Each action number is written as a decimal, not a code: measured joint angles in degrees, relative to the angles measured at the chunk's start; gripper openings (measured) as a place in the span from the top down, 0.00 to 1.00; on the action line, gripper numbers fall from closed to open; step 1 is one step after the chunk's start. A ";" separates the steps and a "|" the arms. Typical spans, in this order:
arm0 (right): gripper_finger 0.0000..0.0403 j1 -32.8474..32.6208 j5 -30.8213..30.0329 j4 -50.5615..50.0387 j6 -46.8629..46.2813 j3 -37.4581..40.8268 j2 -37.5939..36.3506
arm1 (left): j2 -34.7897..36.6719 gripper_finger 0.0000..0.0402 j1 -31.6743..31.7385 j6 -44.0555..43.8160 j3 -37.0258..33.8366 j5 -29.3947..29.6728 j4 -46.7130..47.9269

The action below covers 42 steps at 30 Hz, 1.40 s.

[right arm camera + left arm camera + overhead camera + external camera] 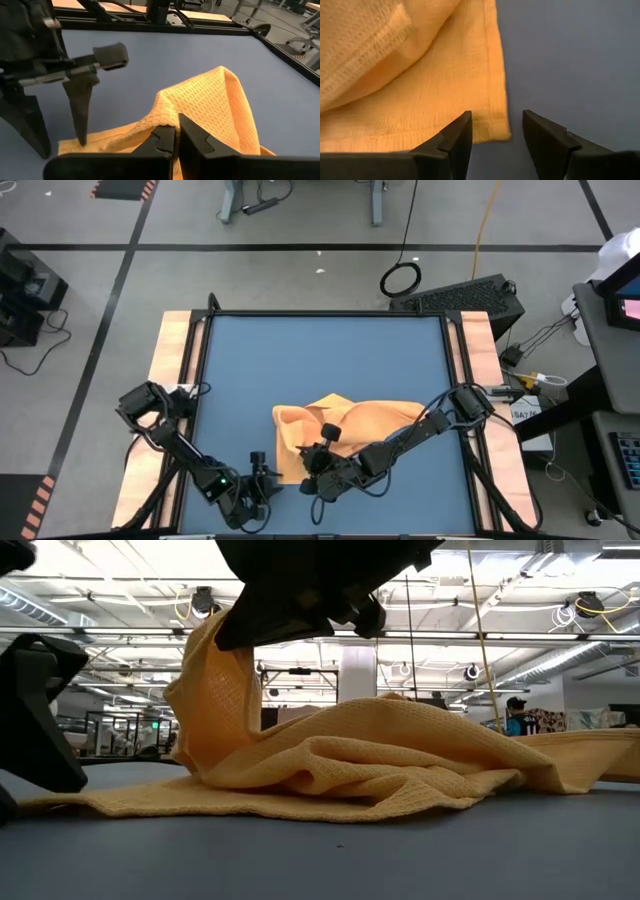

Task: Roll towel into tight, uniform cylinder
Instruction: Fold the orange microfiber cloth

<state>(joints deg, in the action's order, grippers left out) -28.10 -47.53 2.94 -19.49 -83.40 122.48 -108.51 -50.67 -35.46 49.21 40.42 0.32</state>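
The orange-yellow towel (350, 428) lies rumpled on the near half of the blue table top. Its left part (215, 680) is drawn up into a peak, and my right gripper (177, 127) is shut on that peak. The gripper reaches in from the table's right (318, 462). My left gripper (496, 120) stands open, low over the table at the towel's near left corner (495, 131). One finger is over the cloth and the other is over bare table. The right wrist view shows it tipped downward (80, 105). My right gripper pinches a raised fold of the towel (167, 117) between its two fingers, coming at it on a downward slant from the table's right. The cloth hangs from the fingers as a steep peak (205, 660). The rest of the towel lies on the table. Whether my left gripper touches the towel's corner, I cannot tell.
The far half of the blue table top (320, 350) is bare. A black frame (325, 313) runs around it, with wooden side boards (172, 350) at left and right. My two arms reach in from opposite sides, their grippers close together near the near edge.
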 joint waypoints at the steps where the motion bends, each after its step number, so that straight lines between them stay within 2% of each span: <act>1: 0.99 0.00 0.02 0.02 0.00 0.00 0.00 | -0.33 0.57 0.36 -0.19 0.06 0.02 -0.05; 5: 0.99 0.00 1.64 0.02 0.34 0.00 -0.02 | -0.78 0.67 1.16 1.40 0.13 -0.01 -0.28; 10: 0.99 0.00 2.78 -0.17 0.57 0.00 -0.02 | 0.20 0.94 1.53 4.84 -0.09 1.50 1.40; 11: 0.99 -0.02 2.78 -0.15 0.46 0.00 -0.02 | 0.72 0.97 1.55 4.95 -0.18 2.73 2.33; 18: 0.99 1.49 3.08 0.66 -12.08 0.00 -0.02 | 6.78 0.97 1.52 4.94 -0.15 9.02 8.17; 21: 0.99 2.64 7.70 0.99 -14.33 0.00 0.39 | 8.85 0.99 1.34 4.67 -0.11 10.45 9.63; 23: 0.99 3.10 11.41 1.01 -14.93 0.00 1.17 | 9.25 0.99 1.22 4.39 -0.11 9.77 10.43; 27: 0.97 3.30 16.81 0.79 -15.28 0.02 2.16 | 9.15 0.99 0.92 2.95 -0.11 4.34 10.33; 30: 0.91 3.31 19.09 -1.39 -12.61 0.00 2.12 | 8.02 0.99 0.64 1.33 -0.09 2.82 10.47; 36: 0.72 0.99 18.37 -5.99 -0.40 -0.44 1.36 | 5.54 0.99 0.55 1.33 -0.07 2.64 8.72; 42: 0.57 -3.62 7.52 -14.28 15.44 -4.83 1.18 | 3.04 0.99 0.61 1.31 -0.07 2.64 6.16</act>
<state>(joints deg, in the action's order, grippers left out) -31.72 -40.01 -11.34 -4.04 -88.22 123.66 -105.47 -50.06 -34.16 49.15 43.06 6.48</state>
